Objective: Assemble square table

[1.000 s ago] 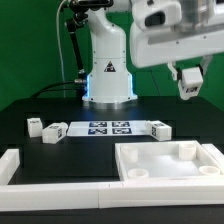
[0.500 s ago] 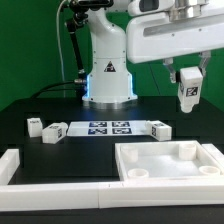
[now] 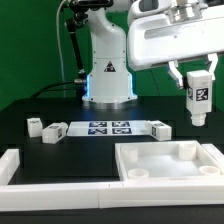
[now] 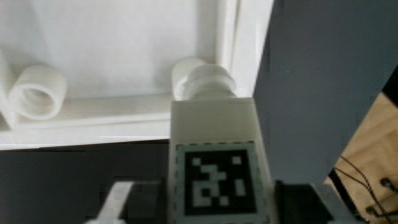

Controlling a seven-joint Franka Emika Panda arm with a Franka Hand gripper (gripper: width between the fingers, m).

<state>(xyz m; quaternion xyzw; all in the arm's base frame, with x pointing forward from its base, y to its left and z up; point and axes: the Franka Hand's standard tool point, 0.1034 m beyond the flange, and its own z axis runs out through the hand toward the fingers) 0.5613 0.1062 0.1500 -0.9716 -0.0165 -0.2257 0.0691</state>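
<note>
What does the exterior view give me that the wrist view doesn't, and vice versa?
Exterior only: the marker board, three loose short white leg posts beside it, the long low white border wall and the arm's white base. Wrist only: a look down along the held short white tagged leg post onto two round sockets at two corners of the large white plastic square slab. Both: the gripper shut on that post, in the air over the slab.
</note>
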